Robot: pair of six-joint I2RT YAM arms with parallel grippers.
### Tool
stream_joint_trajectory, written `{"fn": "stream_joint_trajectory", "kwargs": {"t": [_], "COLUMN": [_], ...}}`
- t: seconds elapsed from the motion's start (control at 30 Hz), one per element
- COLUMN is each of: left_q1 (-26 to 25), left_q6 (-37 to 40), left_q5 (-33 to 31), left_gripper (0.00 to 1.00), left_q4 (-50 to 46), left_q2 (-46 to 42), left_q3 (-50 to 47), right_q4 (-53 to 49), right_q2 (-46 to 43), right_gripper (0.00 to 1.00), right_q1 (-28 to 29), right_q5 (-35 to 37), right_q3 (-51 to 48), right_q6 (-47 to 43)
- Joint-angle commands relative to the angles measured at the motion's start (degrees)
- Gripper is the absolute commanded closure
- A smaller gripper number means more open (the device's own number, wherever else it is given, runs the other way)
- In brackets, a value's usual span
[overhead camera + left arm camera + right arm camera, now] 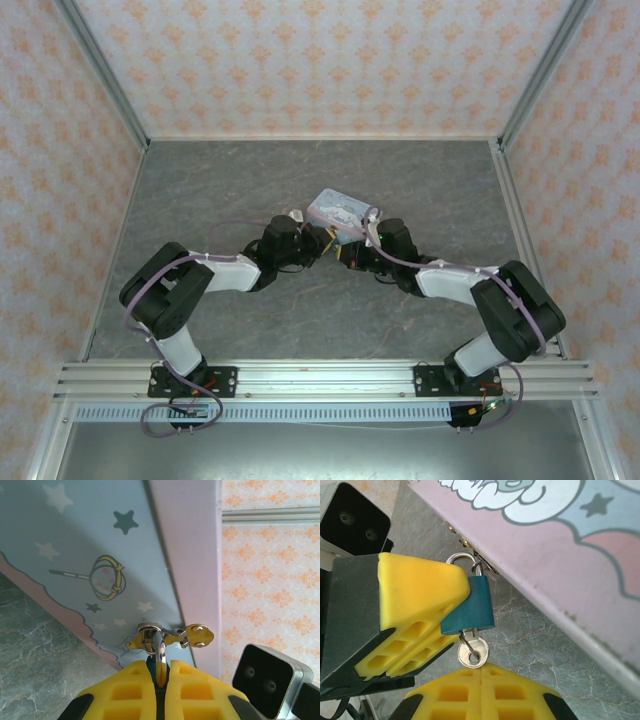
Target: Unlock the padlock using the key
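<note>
**Padlock clamped at the tin's hasp; both grippers closed**

Item 1. The padlock [470, 607], small and teal-blue, hangs at the near edge of the pale-blue cartoon tin [560, 555]. Its metal shackle [462, 559] passes through the fitting on the tin's edge. In the left wrist view the shackle loops through a steel staple beside a brass-coloured hasp plate [196, 635].

Item 2. The key [473, 653] sits directly below the padlock body. Its round silver head is exposed and its shank runs up to the underside of the lock.

Item 3. The left gripper [159, 680] is closed on the padlock. Its yellow fingers [420, 595] come in from the left and pinch the body. A sliver of teal shows in the seam between them in the left wrist view.

Item 4. The right gripper [481, 677] is closed, with its yellow fingers meeting along a single seam just beneath the key head. The head's lower rim meets the fingertips. Whether it is nipped between them or only touching cannot be settled from this angle.

Item 5. In the top view the tin lies tilted near the middle of the grey marbled table [200, 190], slightly toward the far side. The two arms converge on the tin's near edge, the left arm from the left and the right arm from the right, with their wrists almost touching.
</note>
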Motion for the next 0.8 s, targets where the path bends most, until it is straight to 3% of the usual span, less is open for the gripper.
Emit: {"fn": "stream_joint_trajectory", "kwargs": {"t": [0.0, 0.3, 0.57, 0.77], "left_q1": [-0.9, -1.0, -0.9, -0.9], "left_q6": [2.3, 3.2, -0.2, -2.0], "left_q5": [2.4, 2.8, -0.4, -1.4], "left_gripper": [1.00, 1.00, 1.00, 1.00], "left_q4": [1.9, 0.4, -6.7, -8.1], "left_q2": [-1.5, -0.5, -0.9, -1.2], "left_q3": [0.8, 1.3, 3.9, 4.3], "right_q4": [0.6, -2.6, -8.9, -8.9], "right_q2": [1.1, 1.5, -5.8, -13.5], "right_gripper": [0.96, 0.94, 0.73, 0.66], "right_q1": [-1.4, -3.2, -3.2, -2.6], "right_q5": [0.7, -1.2, 4.9, 9.6], "right_q3": [3.5, 5.5, -1.6, -6.3], "right_q6": [-2.4, -5.7, -13.1, -19.9]}}
